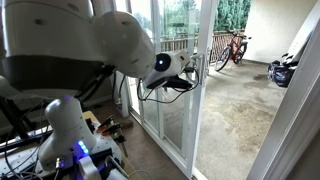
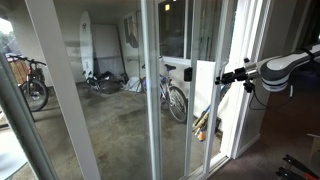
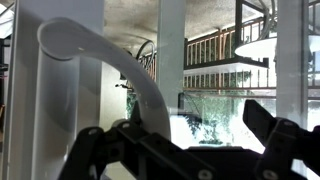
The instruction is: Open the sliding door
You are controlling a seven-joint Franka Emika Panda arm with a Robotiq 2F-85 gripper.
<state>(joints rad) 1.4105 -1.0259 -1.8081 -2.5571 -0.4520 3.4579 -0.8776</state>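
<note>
Closest to the wrist camera, the dark fingers stand spread wide apart and grip nothing. The lower run of the white loop handle passes down between them, and neither finger visibly presses on it. The handle curves out from the white upright of the sliding door, which fills the near side of that view. Through the glass beyond it show another white upright and a wooden railing. In an exterior view the bulky white arm reaches from its base across the foreground and brings the fingers right up to the door's tall white frame, at about mid-height. Past the frame lies a concrete patio floor, with a bicycle parked at its far end near the railing. From the indoor side, in an exterior view, the arm comes in level and the fingers meet the edge of the sliding door. A bicycle stands just behind the glass, another bicycle is well apart from it, and a tall white board leans against the back wall.
</note>
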